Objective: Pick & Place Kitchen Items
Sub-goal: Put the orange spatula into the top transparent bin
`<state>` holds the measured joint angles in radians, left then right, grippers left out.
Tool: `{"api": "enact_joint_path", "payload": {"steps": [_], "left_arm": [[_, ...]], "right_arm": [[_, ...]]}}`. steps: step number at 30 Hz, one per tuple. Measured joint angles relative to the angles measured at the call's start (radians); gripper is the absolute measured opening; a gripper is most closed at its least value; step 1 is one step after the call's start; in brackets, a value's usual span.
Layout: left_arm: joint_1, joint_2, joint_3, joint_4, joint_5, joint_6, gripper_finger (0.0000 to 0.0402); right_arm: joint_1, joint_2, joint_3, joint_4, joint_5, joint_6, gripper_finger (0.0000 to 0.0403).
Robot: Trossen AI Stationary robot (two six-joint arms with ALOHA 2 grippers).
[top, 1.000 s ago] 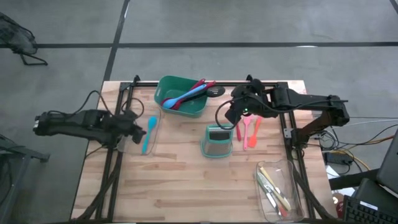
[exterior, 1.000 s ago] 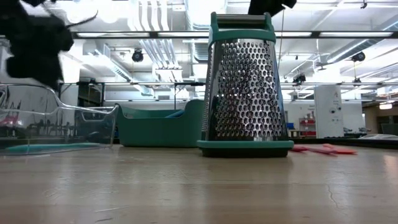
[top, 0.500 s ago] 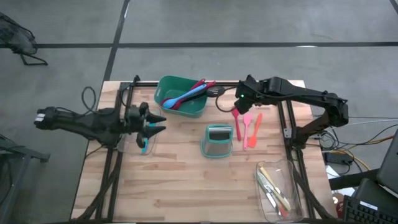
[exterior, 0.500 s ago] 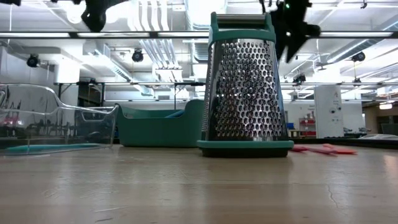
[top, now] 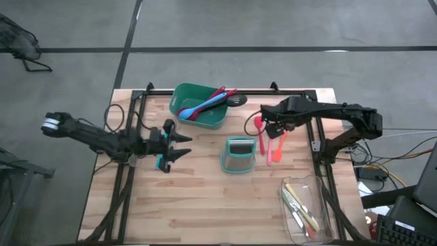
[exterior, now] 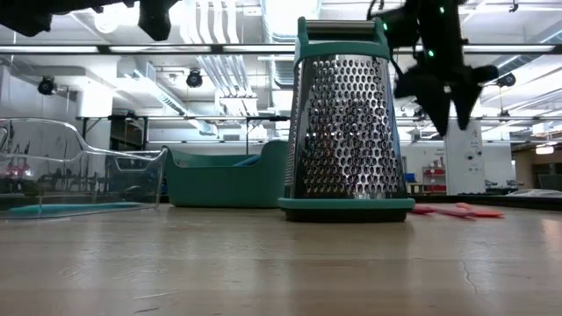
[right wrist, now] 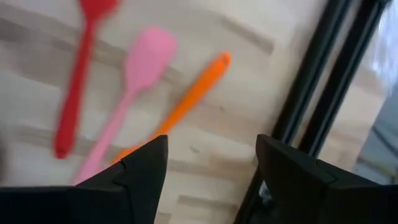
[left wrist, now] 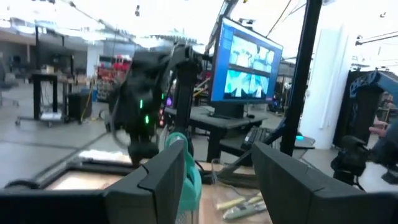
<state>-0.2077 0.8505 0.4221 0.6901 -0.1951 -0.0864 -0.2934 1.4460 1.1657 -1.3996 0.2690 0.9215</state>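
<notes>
From my remote seat, the right gripper [top: 272, 131] hung with its jaws apart and nothing between them, right over the three small silicone spatulas on the wooden table [top: 198, 205]: the red spatula [right wrist: 79, 68], the pink spatula [right wrist: 134, 87] and the orange spatula [right wrist: 186, 99] lay side by side just beyond its fingertips, right of the steel box grater with teal trim [top: 239, 155]. The left gripper [top: 183, 145] was also open and empty, hovering near the teal spatula [top: 161, 161], which its arm mostly covered. The red spoons [top: 222, 91] and blue spoon [top: 201, 106] sat in the green plastic tub [top: 198, 106], and the black slotted spoon [top: 236, 100] poked out beside it. Pale-handled tools [top: 300, 208] lay in the clear plastic tray [top: 307, 236], but I couldn't tell them apart
</notes>
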Motion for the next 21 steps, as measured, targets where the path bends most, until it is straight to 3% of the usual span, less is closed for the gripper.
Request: {"api": "enact_joint_path", "payload": {"steps": [5,12,21], "left_arm": [[0.000,0.070,0.015,0.160,0.001,0.063,0.0193],[0.000,0.095,0.040,0.150,0.079,0.058,0.0193],[0.000,0.075,0.040,0.155,0.129,0.069,0.0193]], "right_arm": [[-0.002,0.000,-0.126,0.092,-0.081,0.067,0.0235],[-0.004,0.003,-0.238,0.293,-0.241,0.086,0.0224],[0.000,0.010,-0.345,0.377,-0.296,0.184,0.0248]]}}
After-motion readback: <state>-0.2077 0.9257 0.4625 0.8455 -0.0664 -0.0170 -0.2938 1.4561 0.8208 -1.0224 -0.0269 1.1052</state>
